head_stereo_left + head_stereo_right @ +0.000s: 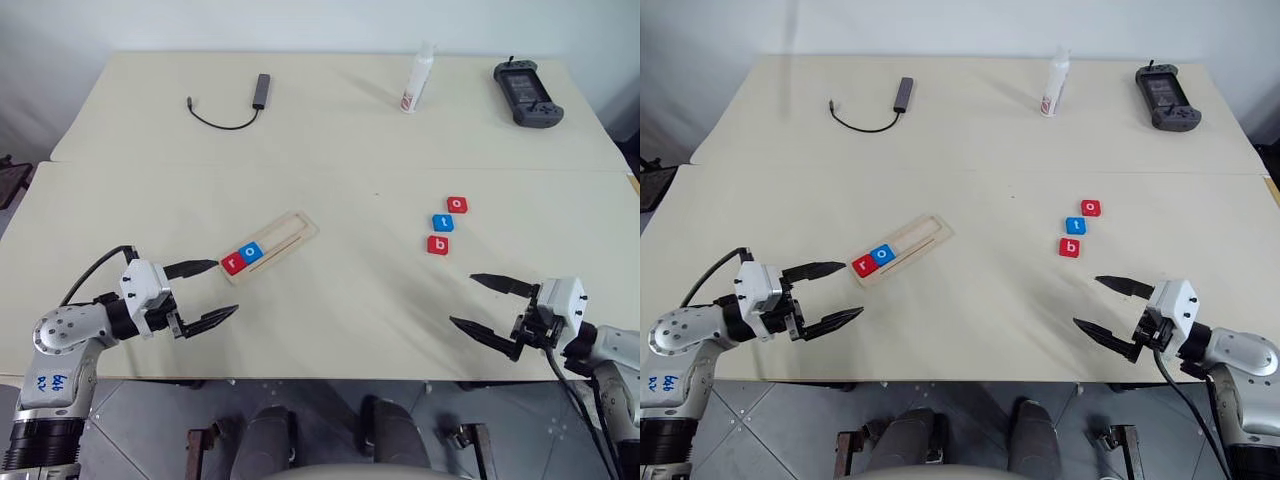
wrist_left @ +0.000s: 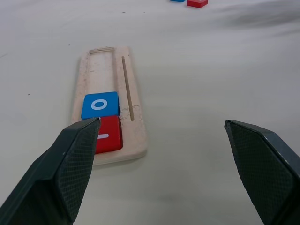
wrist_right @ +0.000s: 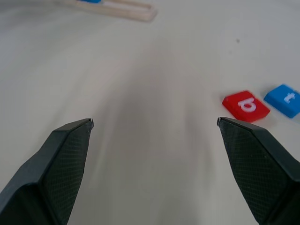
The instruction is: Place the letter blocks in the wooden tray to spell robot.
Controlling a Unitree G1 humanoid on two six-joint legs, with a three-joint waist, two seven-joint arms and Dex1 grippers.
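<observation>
The wooden tray [image 1: 293,231] lies at an angle left of the table's centre. A red "r" block [image 1: 234,263] and a blue "o" block [image 1: 252,253] sit in its near end. Three loose letter blocks lie to the right: a red "o" [image 1: 457,205], a blue "t" [image 1: 443,222] and a red "b" [image 1: 438,244]. My left gripper [image 1: 212,291] stands open just short of the tray's near end, holding nothing. Near the front edge on the right, my right gripper [image 1: 478,303] is open and empty, a little nearer than the "b" block [image 3: 245,106].
At the back of the table lie a cable with a small adapter [image 1: 260,91], a white bottle [image 1: 417,80] and a dark handheld controller [image 1: 527,94]. A seam [image 1: 330,166] runs across between two tabletops.
</observation>
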